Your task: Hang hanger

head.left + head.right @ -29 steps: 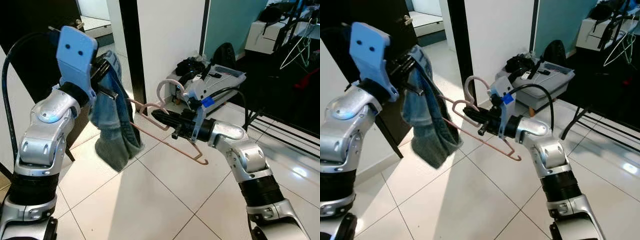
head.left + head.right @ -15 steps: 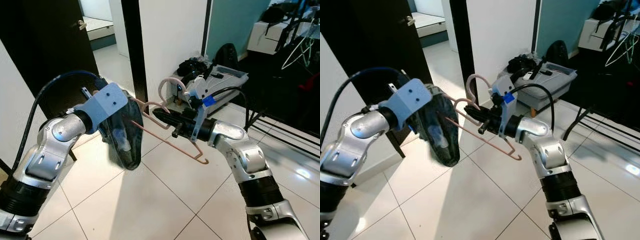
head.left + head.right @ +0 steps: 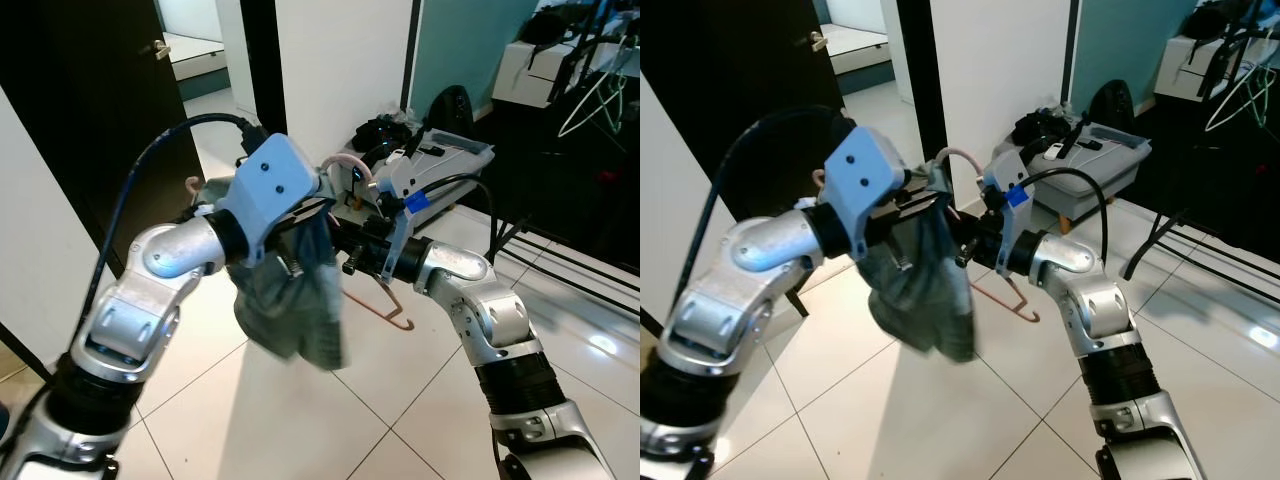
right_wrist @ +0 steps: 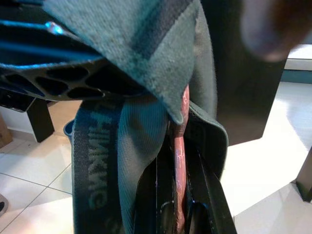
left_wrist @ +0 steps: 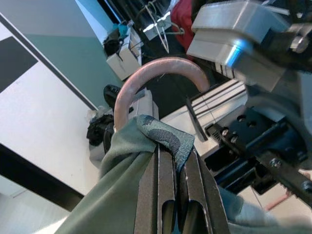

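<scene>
A pink hanger (image 3: 397, 309) is held out in front of me, my right gripper (image 4: 178, 168) shut on its bar. Its curved hook (image 5: 157, 69) rises just past my left gripper (image 5: 173, 155). A grey-green garment (image 3: 297, 304) is pinched in the left gripper, which is shut on its edge. The cloth drapes over the hanger's left half and hangs below it, hiding the right gripper's fingers in the eye views. In the right wrist view the garment's printed waistband (image 4: 95, 165) lies over the hanger bar (image 4: 179, 146).
A grey case (image 3: 446, 158) piled with dark items stands on the tiled floor behind the hanger. A clothes rack with wire hangers (image 3: 592, 98) is at the far right. A dark door (image 3: 90, 110) and a white wall pillar (image 3: 340, 60) are behind.
My left arm has swung right and down, carrying the garment onto the hanger, which it now covers. The right arm and the hanger have stayed where they were.
</scene>
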Tool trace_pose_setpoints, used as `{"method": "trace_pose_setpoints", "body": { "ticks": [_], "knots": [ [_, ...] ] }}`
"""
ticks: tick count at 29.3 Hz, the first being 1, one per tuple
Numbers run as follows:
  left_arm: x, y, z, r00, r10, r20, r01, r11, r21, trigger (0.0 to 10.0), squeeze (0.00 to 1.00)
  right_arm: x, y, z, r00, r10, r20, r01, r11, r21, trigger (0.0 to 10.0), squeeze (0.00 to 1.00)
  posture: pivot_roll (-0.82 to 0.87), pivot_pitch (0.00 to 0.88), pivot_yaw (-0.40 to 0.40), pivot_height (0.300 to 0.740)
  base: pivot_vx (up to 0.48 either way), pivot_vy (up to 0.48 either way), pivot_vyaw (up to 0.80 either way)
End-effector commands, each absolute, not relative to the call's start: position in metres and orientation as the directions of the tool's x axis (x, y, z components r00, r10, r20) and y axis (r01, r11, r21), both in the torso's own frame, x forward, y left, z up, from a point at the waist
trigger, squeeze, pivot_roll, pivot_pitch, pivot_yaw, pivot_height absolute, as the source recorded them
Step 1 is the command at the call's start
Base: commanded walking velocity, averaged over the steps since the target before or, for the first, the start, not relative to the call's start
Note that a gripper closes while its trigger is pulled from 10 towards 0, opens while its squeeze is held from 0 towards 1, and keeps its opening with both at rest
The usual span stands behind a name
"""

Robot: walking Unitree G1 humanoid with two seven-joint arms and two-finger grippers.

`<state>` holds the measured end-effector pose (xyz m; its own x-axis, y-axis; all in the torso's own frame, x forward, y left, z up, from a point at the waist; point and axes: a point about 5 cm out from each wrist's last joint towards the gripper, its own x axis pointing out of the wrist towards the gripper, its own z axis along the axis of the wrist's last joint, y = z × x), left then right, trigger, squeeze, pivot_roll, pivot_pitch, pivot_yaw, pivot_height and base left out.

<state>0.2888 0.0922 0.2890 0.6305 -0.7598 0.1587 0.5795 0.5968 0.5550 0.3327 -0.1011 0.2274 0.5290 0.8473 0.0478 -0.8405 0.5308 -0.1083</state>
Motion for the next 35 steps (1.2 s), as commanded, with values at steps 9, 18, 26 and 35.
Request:
{"method": "trace_pose_setpoints", "body": {
  "ticks": [9,18,26,35],
  "knots": [
    [0.295,0.114,0.264,0.712,-0.7,-0.06,0.535,0.485,0.691,10.0,0.51,0.331,-0.097,0.231,0.505,0.861,0.067,-0.852,0.509,-0.122,0.0,0.0,-0.04,0.0,0.057,0.731,0.0,0.0,0.0],
    [0.294,0.128,0.269,0.732,-0.675,-0.093,0.524,0.471,0.71,10.0,1.0,0.33,-0.098,0.233,0.501,0.862,0.072,-0.854,0.506,-0.118,0.0,0.0,-0.04,0.0,0.059,0.731,0.0,0.0,0.0],
    [0.271,0.139,0.279,0.623,-0.754,-0.207,0.63,0.326,0.705,10.0,1.0,0.331,-0.111,0.237,0.495,0.865,0.08,-0.857,0.502,-0.118,0.0,0.0,-0.03,0.0,0.054,0.731,0.0,0.0,0.0],
    [0.27,0.154,0.294,0.653,-0.733,-0.189,0.589,0.336,0.735,10.0,1.0,0.321,-0.126,0.242,0.389,0.918,0.075,-0.909,0.396,-0.131,0.0,0.0,-0.03,0.0,0.053,0.731,0.0,0.0,0.0]
  ]
}}
